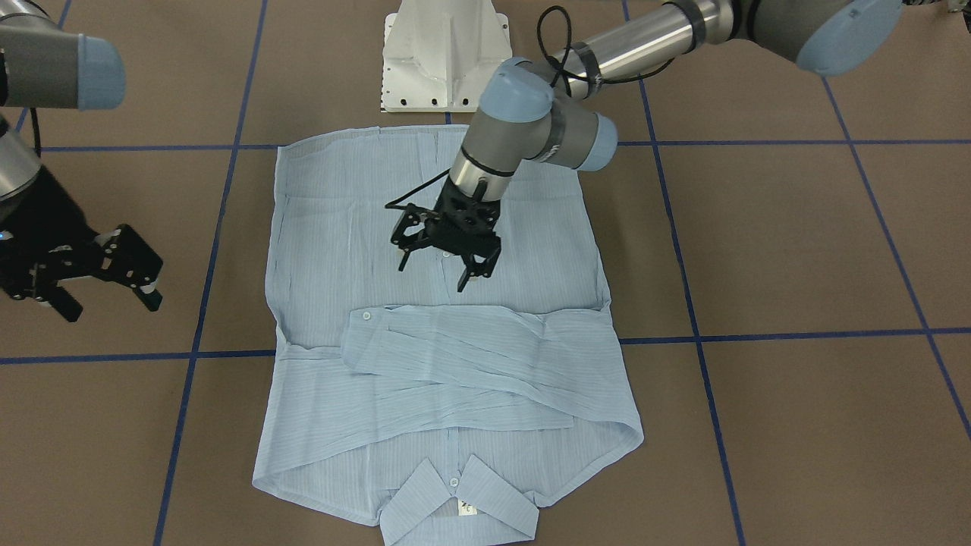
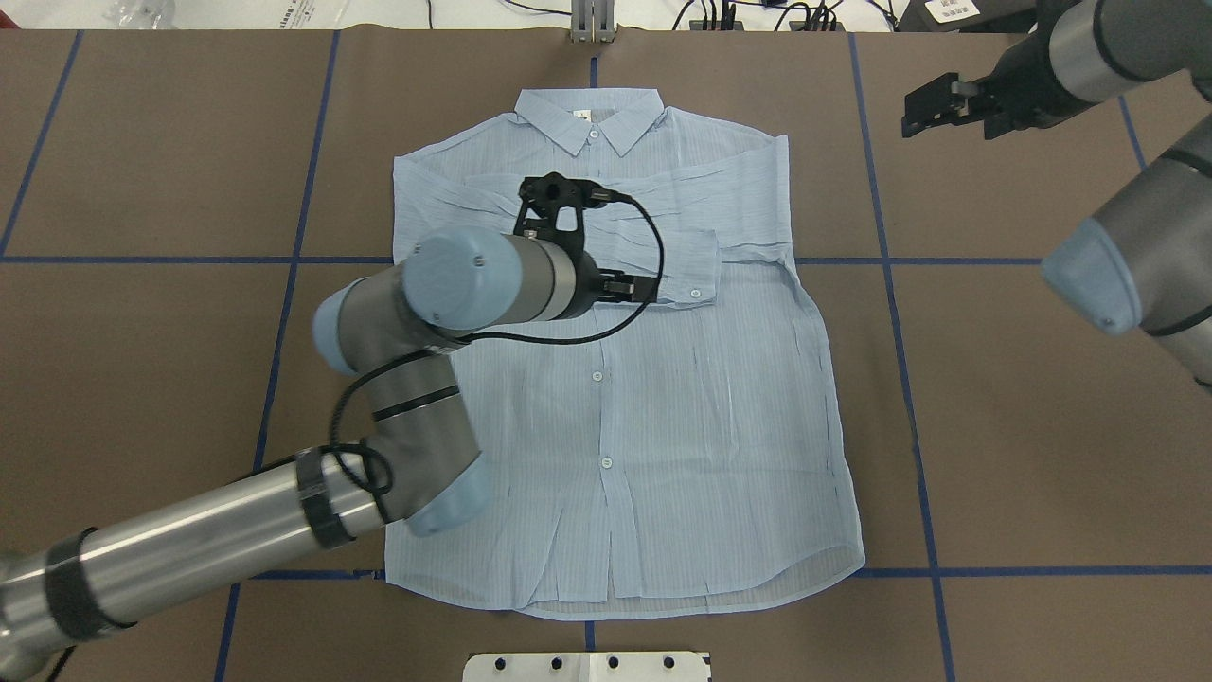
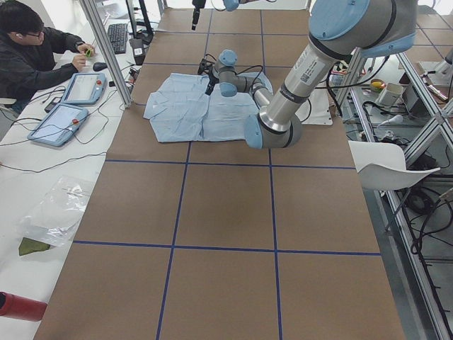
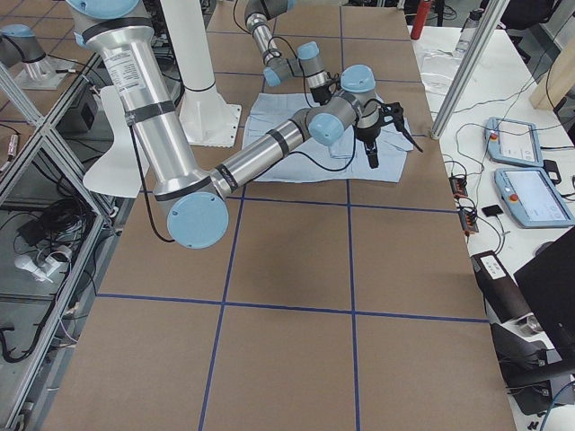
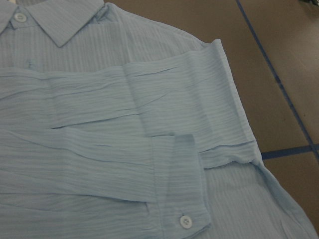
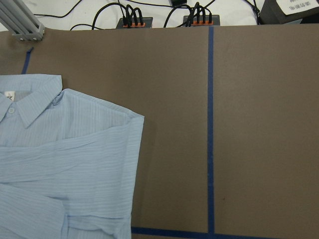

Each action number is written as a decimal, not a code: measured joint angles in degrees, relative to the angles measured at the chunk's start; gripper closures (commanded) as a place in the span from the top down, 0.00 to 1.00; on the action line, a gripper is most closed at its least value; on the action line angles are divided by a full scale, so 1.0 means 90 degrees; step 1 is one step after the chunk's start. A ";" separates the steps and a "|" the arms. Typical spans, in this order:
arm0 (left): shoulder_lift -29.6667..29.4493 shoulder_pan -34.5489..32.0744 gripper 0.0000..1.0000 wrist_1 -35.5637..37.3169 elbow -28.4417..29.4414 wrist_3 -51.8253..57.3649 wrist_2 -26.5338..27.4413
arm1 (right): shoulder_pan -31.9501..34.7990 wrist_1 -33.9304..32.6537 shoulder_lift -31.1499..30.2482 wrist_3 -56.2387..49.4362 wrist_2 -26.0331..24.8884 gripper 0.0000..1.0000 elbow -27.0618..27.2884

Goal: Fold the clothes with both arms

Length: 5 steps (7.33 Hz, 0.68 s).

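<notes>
We see one brown table (image 2: pixel 1042 426) with blue grid lines. One light blue, finely striped shirt (image 2: pixel 682 417) lies flat at its middle, collar (image 2: pixel 589 118) away from the robot and two sleeves (image 2: pixel 682 189) folded across the chest. The left gripper (image 1: pixel 434 274) hovers above the shirt with its jaws apart. The right gripper (image 1: pixel 114 303) hangs beside the shirt, likewise spread.

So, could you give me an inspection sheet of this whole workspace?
Surface: brown table, blue tape grid.
Job's things: light blue shirt lying flat, buttoned side up, both sleeves folded across the chest.
Clutter: nothing seen.
Grippers: left gripper open, over the shirt's front; right gripper open, over bare table beside the shirt.
Cables: black cable looping off the left wrist above the shirt.
Surroundings: seated person with two tablets beside the table.
</notes>
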 measured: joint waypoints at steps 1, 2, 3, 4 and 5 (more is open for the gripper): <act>0.0827 -0.0031 1.00 0.0093 -0.0956 0.0152 -0.0047 | -0.0484 -0.0002 -0.0287 0.0618 -0.0319 1.00 0.0496; 0.1502 -0.0031 1.00 0.0115 -0.1658 0.0092 -0.0092 | -0.1025 -0.0001 -0.0733 0.1174 -0.0680 1.00 0.1082; 0.2142 0.0026 1.00 0.0098 -0.2218 -0.0280 -0.0106 | -0.1643 0.0012 -0.1209 0.1694 -0.1178 1.00 0.1600; 0.2821 0.0242 1.00 0.0077 -0.2767 -0.0752 -0.0033 | -0.2385 0.0033 -0.1655 0.2251 -0.1853 1.00 0.2004; 0.3444 0.0710 1.00 0.0063 -0.3194 -0.1213 0.0238 | -0.3160 0.0049 -0.2006 0.2812 -0.2542 1.00 0.2291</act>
